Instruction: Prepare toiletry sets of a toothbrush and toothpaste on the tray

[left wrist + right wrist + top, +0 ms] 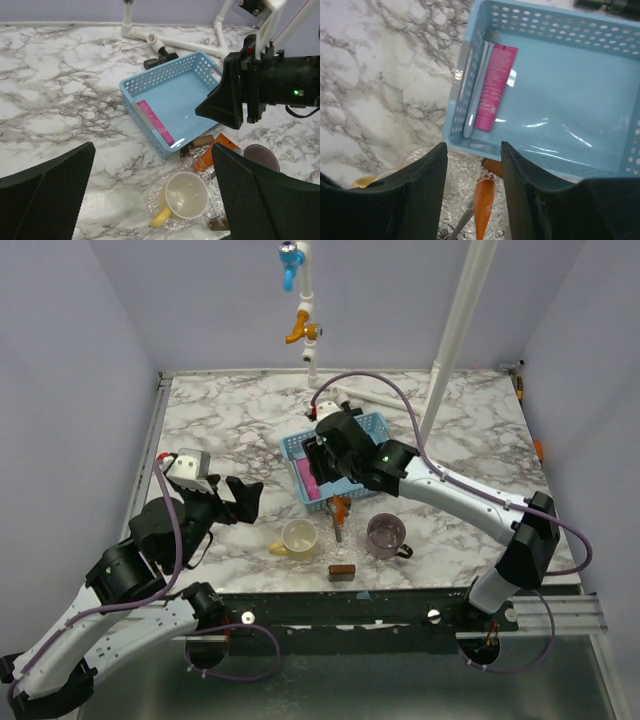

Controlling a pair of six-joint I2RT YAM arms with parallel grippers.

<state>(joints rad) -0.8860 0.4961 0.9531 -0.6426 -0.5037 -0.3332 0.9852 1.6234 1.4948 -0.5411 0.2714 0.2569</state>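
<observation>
The orange toothpaste (484,205) lies on the clear textured tray (455,190) just in front of the blue basket (560,100), with a slim grey stick (463,220) beside it. A pale blue toothbrush (476,95) and a pink tube (495,85) lie side by side along the basket's left wall. My right gripper (473,150) hovers open over the basket's near wall with nothing between its fingers. My left gripper (152,150) stands wide open and empty above the marble, left of the tray (196,152) and the toothpaste (205,161).
A cream cup (300,538) with a yellow handle stands at the tray's left side and a purple cup (386,535) at its right. A small brown block (342,572) sits near the table's front edge. White pipes (380,395) run behind the basket.
</observation>
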